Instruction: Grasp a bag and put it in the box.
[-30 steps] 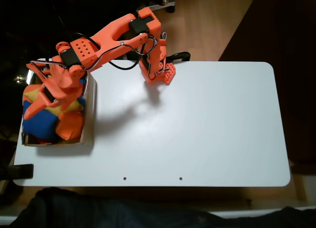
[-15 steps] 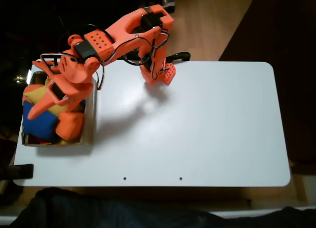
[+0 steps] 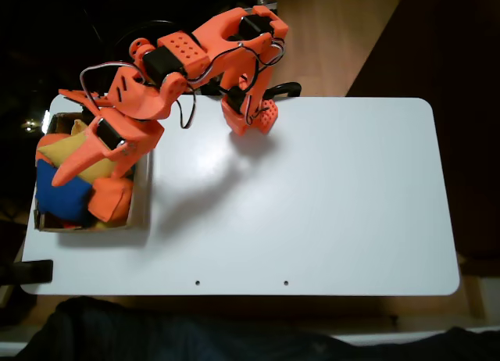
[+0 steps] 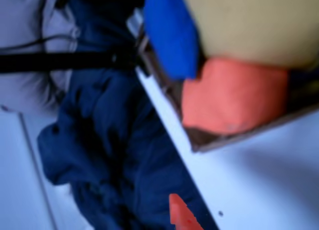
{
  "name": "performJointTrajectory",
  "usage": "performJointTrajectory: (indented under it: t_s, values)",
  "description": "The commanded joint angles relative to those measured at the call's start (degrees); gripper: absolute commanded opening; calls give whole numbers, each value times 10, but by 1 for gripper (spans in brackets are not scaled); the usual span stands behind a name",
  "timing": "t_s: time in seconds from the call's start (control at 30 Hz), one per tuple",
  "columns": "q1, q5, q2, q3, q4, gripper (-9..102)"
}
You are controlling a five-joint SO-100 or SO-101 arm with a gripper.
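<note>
Bag (image 3: pixel 62 195) in box (image 3: pixel 141 191), hand (image 3: pixel 66 173) above.
Hand empty, fingers wide apart; bag lies just below fingertip, among other bags.

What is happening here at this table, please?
An orange robot arm has its claw above the cardboard box at the left end of the white table in the fixed view. The blue bag already lies in the box, beside a yellow bag and an orange bag. The claw seems to hold nothing; it is wide open.
</note>
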Motion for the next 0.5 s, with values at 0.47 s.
performJointTrajectory:
  t_s: [0.47]
  values:
    - [-128,30,183,33,70,64]
